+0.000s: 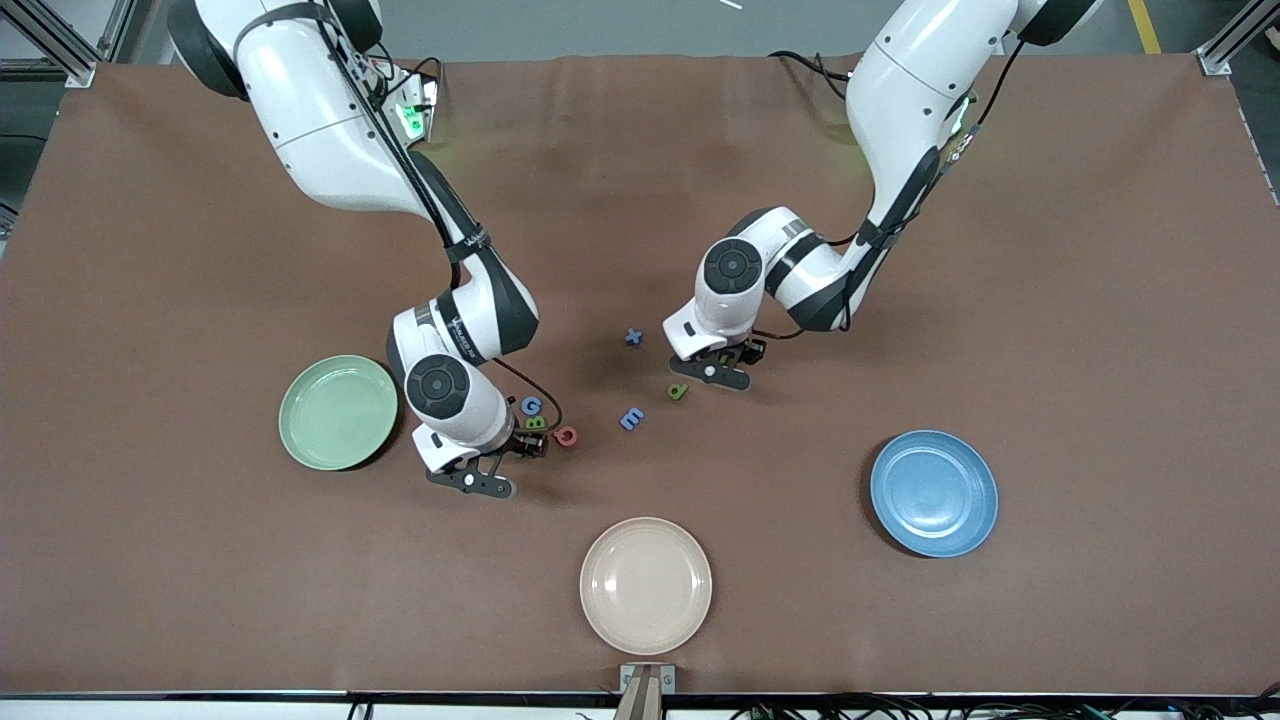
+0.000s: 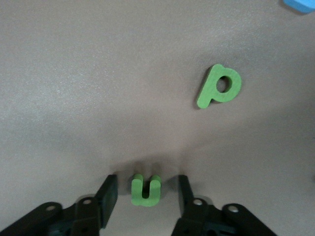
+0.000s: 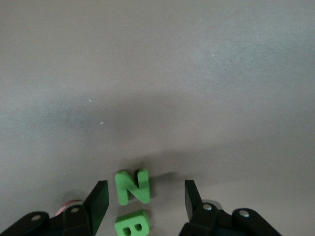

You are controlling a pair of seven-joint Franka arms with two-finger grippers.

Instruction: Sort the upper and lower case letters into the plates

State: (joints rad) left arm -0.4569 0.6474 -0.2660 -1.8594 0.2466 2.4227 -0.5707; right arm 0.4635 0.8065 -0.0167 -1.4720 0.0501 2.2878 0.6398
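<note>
On the brown desk (image 1: 150, 250), the right claw (image 3: 142, 199) is low over the letters beside the mint green plate (image 1: 338, 411), its fingers apart around the green N (image 3: 132, 186), with the green B (image 3: 132, 224) just beside it. The left claw (image 2: 145, 194) is low near the middle, fingers apart around the green u (image 2: 145, 190); the green p (image 2: 219, 86) lies near. The blue plate (image 1: 933, 492) sits toward the left arm's end, nearer to the front camera.

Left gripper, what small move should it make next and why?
Probably shut the fingers. The left gripper is open and low over the table, with the green u lying between its fingers, untouched on either side. Closing would grasp it before any lift. The right gripper likewise straddles the N, open.
</note>
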